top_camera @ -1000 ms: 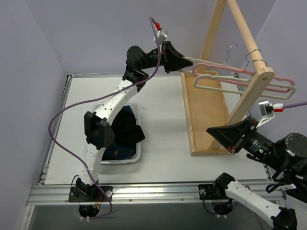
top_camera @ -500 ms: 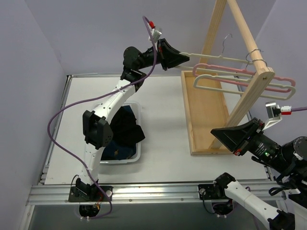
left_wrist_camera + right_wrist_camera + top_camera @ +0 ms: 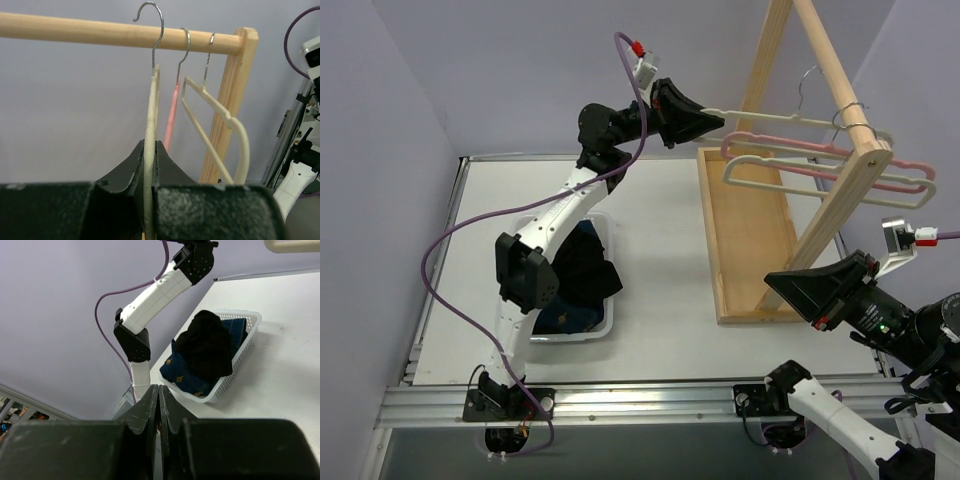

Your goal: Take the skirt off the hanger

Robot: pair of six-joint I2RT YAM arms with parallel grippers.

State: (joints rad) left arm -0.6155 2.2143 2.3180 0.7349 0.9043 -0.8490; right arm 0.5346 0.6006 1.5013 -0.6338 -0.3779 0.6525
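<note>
Over the last second the left pincer [image 3: 715, 119], clenched on one end of the bare hanger [image 3: 770, 117], has lifted a little. That carried the hook [image 3: 807, 78] up close to the rail [image 3: 840, 82] in the upper right. In the left wrist view the hook [image 3: 157, 30] crosses in front of the rail [image 3: 75, 27] with its bend above it. I cannot tell whether it sits on the rail yet.

Nothing hangs from the hanger [image 3: 150, 115]. The skirt [image 3: 585, 270] lies as a black heap in the basket [image 3: 570, 337], left of centre in the top view. In the right wrist view the skirt [image 3: 207, 342] rests on denim [image 3: 182, 372]. I judge the removal itself done, and this move looks like putting the empty hanger back beside the pink hanger [image 3: 770, 143] and another cream one [image 3: 225, 120].

The right pincer [image 3: 772, 281], clenched on nothing, has drifted a little lower and further right at the lower right of the top view. It is well apart from the rack.

The bench [image 3: 660, 250] is flat and white, with a metal rail along its near edge at the bottom of the frame. The wooden rack stands on the right half of the bench. Plain pale lilac walls [image 3: 520, 70] close in the back and both sides.
</note>
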